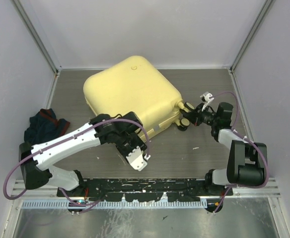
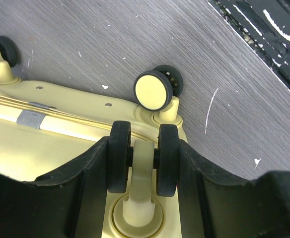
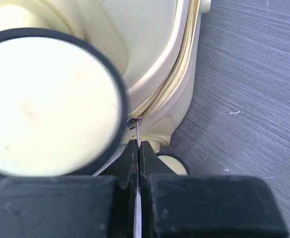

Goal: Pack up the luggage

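Two grips on smooth luggage (image 1: 130,89) — left pincer (image 2: 144,148) clamps a twin wheel (image 2: 120,157), right pincer (image 3: 138,147) pinches the zip-pull (image 3: 134,122).

Grey wood-grain table (image 1: 204,148) is pictured w/ yellow suitcase (image 1: 130,91) laid flat at ctr, dark clothes (image 1: 44,126) heaped at left.

No writing, number or sign could be read anywhere I looked. The luggage (image 1: 130,91) bore a small round mark (image 1: 133,66) on its shell, toward the far edge of the table. It was perhaps a maker's badge, but too small to make out. The grey metal tab (image 2: 32,119) on its zipper seam showed no lettering.
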